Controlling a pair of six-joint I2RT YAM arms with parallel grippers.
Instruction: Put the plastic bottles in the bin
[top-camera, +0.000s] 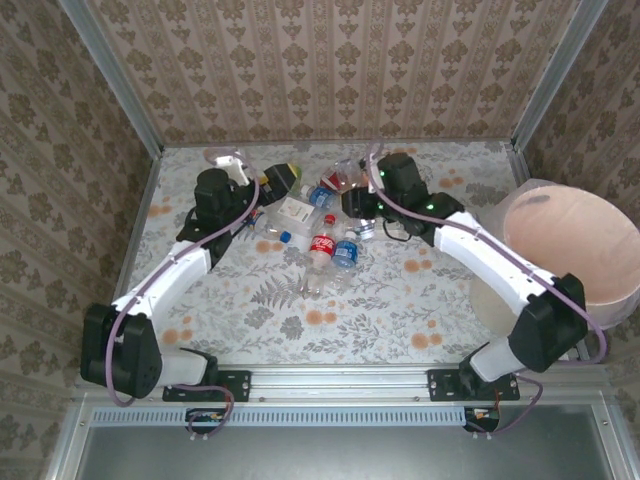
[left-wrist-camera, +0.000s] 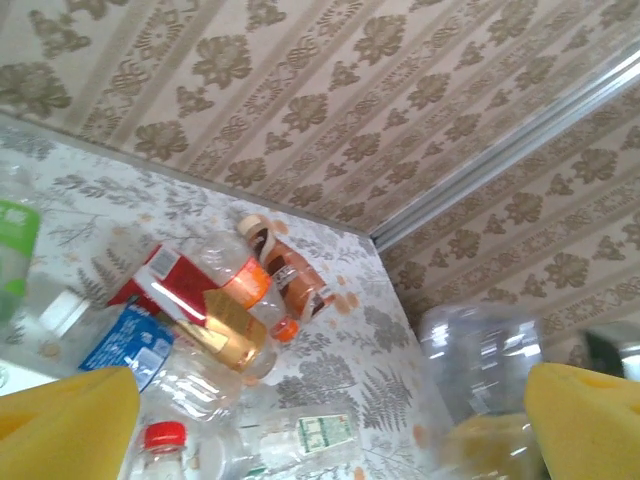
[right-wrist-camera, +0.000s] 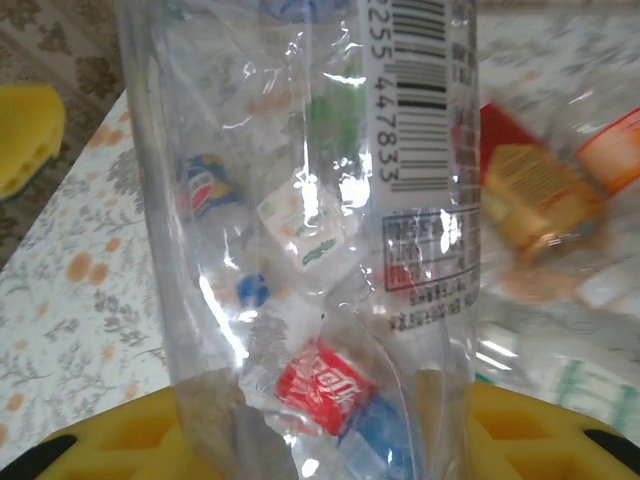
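Note:
Several plastic bottles lie in a heap at the table's far middle, among them a Coca-Cola one and a blue-labelled one. My right gripper is over the heap's right side, shut on a clear plastic bottle with a barcode label, which stands upright between the yellow pads. My left gripper is at the heap's left end and stands wide open. The blurred clear bottle beyond its right pad is the one in my right gripper. The pale bin stands at the right edge.
Patterned walls and metal frame posts close in the table on three sides. An orange-capped bottle and a brown one lie close to the back wall. Open floral tabletop stretches between the heap and the arm bases.

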